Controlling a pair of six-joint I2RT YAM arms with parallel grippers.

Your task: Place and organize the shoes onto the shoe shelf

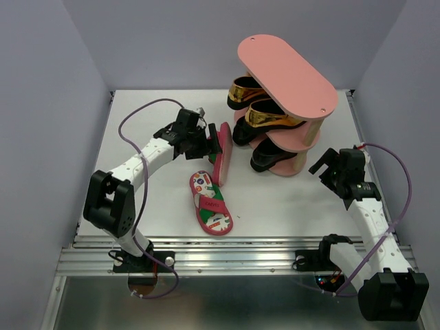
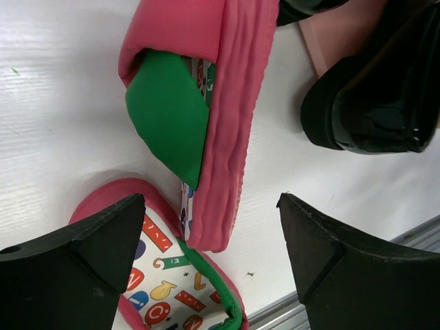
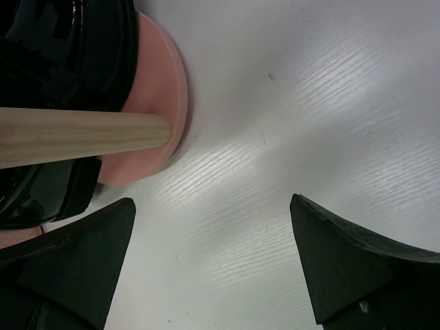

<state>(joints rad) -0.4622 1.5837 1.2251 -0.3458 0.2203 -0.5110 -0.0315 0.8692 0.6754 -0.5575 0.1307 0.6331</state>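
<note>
Shoe shelf [image 1: 289, 72]: upper right of centre in the top view; its top board is bare.
Gold loafers [image 1: 263, 113]: both sit under the top board, apparently on the middle one.
Black loafers [image 1: 271, 157]: both on the lowest board, toes pointing toward the left of the frame.
Done: four of six shoes look shelved.
Left to do: both flip-flops, likely bound for the bare top board (the only free tier).
Flip-flop on edge [image 1: 222, 151]: centre frame, standing on its side just left of the shelf's foot.
Flat flip-flop [image 1: 212, 204]: footbed up on the table [image 1: 289, 199], below the first one.
Left gripper [image 1: 205, 144]: jaws wide apart beside the on-edge flip-flop, clamping nothing.
Right gripper [image 1: 328, 168]: lower right of the shelf, jaws apart and empty, above bare table beside the lowest board.
</note>
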